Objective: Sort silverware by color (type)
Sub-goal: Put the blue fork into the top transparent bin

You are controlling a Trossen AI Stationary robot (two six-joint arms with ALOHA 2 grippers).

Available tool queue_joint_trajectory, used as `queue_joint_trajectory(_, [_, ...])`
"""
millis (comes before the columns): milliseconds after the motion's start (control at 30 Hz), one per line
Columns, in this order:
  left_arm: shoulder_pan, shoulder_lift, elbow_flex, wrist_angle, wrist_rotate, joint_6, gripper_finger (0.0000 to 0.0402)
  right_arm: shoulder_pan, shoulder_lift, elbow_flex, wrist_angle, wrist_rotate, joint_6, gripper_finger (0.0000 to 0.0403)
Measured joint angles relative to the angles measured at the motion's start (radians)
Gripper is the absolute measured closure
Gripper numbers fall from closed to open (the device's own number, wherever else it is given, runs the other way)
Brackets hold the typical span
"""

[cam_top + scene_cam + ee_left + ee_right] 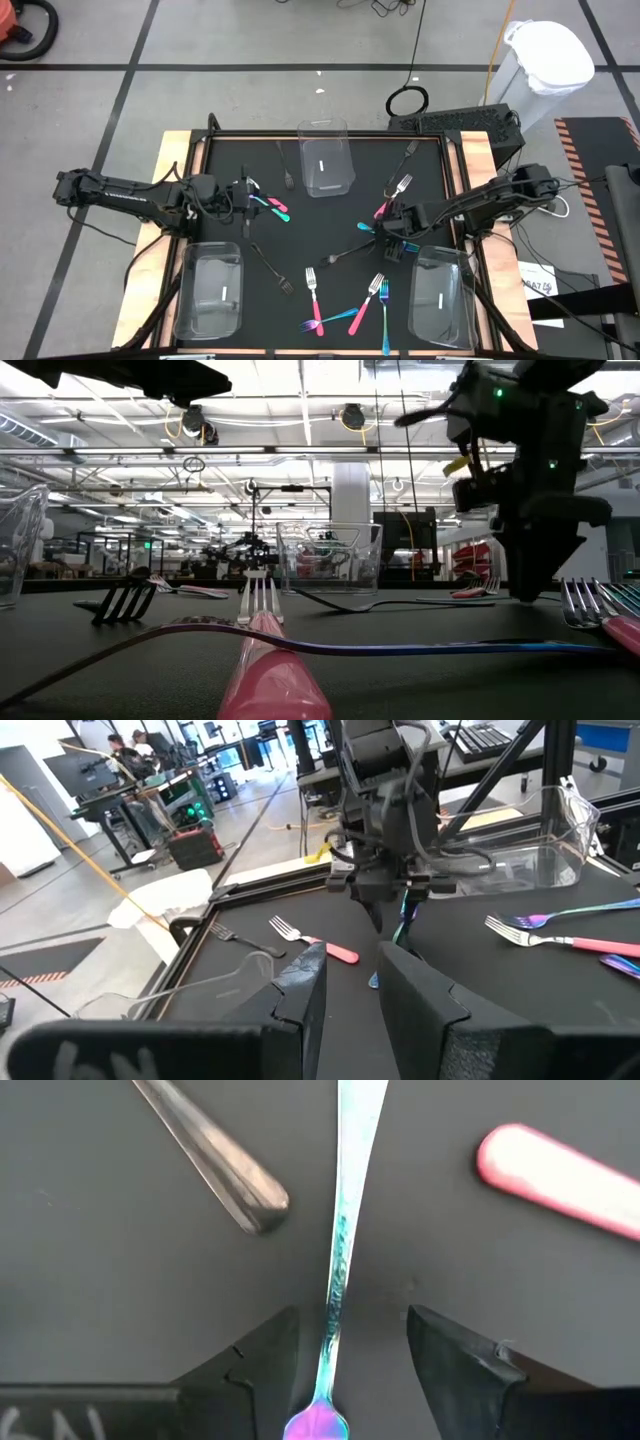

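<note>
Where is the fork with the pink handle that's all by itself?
In the high view, that pink-handled fork lies toward the back right of the mat, just behind the right gripper.

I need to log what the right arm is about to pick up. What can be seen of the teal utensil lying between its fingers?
The thin iridescent teal-to-purple metal utensil lies flat on the black table mat, its slim shiny handle running between the open fingers of the right end effector, which do not touch it. It widens at both visible ends; its head is out of frame. A dull grey metal handle and a pink plastic handle lie either side, apart from it.
</note>
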Motion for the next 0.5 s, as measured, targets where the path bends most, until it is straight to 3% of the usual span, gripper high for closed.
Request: queue_joint_trajectory(500, [0.0,0.0,0.0,0.0,0.0,0.0,0.0305,-0.026,0.042,0.003,0.002,-0.036,0.0,0.0228])
